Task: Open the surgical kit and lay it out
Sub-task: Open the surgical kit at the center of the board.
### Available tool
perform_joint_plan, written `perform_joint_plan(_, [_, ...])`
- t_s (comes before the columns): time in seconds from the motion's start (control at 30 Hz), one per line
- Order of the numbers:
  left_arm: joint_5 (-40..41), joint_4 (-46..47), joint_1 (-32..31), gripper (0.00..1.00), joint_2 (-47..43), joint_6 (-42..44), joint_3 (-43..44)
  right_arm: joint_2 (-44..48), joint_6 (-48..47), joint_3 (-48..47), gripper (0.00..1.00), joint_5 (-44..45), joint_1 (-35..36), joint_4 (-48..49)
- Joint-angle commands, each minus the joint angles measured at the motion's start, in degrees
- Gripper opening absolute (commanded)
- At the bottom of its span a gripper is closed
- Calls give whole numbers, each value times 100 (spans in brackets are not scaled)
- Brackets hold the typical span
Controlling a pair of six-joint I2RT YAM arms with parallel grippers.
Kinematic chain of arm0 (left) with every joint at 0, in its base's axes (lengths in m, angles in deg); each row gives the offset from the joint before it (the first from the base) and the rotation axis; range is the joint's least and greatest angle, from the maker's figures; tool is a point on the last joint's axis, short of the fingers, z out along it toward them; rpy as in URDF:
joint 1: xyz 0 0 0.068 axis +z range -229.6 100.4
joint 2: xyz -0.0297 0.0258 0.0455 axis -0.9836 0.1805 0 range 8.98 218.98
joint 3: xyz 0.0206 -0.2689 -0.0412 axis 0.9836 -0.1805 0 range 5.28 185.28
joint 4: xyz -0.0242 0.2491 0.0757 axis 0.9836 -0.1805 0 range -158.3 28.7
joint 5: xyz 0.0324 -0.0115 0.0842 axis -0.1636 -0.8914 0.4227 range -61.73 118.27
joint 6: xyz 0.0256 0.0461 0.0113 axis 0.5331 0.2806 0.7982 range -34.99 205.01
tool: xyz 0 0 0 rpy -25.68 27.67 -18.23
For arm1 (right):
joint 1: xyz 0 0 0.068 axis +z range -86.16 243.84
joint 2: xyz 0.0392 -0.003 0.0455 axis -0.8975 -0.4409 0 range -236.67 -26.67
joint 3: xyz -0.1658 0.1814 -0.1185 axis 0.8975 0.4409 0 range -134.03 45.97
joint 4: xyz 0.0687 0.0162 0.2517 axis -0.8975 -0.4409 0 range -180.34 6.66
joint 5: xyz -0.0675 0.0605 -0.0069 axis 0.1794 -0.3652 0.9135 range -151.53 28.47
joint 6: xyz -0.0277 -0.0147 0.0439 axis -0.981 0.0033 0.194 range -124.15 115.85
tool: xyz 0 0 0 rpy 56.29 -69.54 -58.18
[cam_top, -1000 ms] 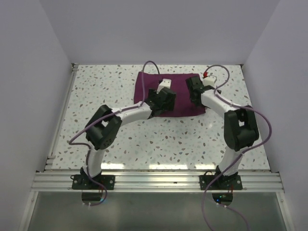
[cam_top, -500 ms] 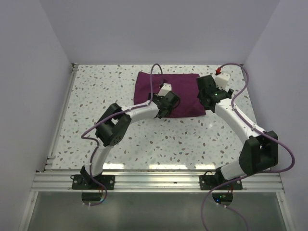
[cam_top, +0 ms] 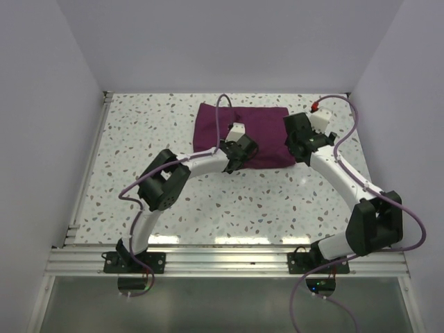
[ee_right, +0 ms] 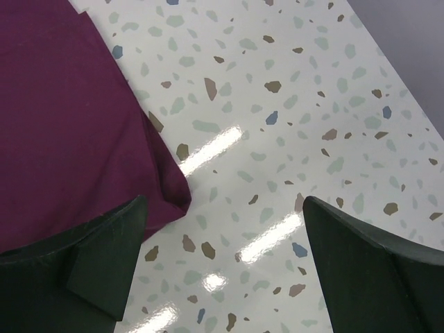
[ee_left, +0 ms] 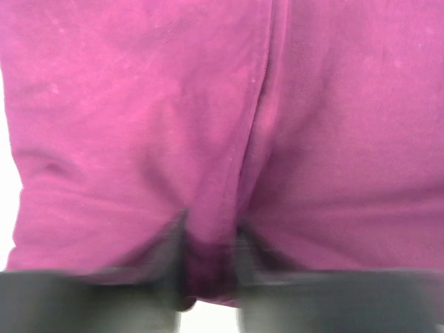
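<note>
Surgical kit: dark magenta cloth wrap, folded shut, lying flat at the far middle of the speckled table

Versus 1 second ago:
- left gripper has come down at the near edge of the wrap; the left elbow sits farther right and higher
- right arm has stretched out, its elbow swung out toward the near right, and its wrist has shifted right to the wrap's right edge
- the wrap's outline looks unchanged

Tools:
- left jaws narrow, pinched on a raised fold of cloth beside a seam at the near edge; the wrist view is motion-blurred, but cloth fills the gap between the 2 fingers
- right gripper spread wide and holding nothing; 1 finger hangs over the wrap's near right corner, the other over bare table

Edges and room:
- the wrap's far edge lies near the back wall
- open table to the left of the wrap, a narrower strip to the right
- broad bare table between the wrap and the arm bases
- side walls close the table on the left and right
</note>
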State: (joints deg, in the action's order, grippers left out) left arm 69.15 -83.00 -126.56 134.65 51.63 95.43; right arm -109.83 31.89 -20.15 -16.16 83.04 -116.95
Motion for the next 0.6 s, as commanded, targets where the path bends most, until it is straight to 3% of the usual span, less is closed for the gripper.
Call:
perform_joint_plan(0.0, [-72, -63, 20, 10, -122, 209, 107, 256, 44, 21, 98, 51, 5, 188])
perform_joint_plan(0.03, [-37, -124, 20, 0, -113, 218, 186, 265, 44, 21, 98, 51, 5, 205])
perform_joint_plan(0.33, [-53, -309, 160, 0, -1035, 561, 530, 1, 9, -75, 98, -89, 5, 293])
perform_joint_plan(0.43, [-291, -230, 248, 19, -1193, 596, 477, -122, -8, -155, 98, -159, 5, 302])
perform_joint_plan(0.57, [-476, -186, 275, 25, -1036, 640, 486, -183, -35, -128, 99, -160, -4, 319])
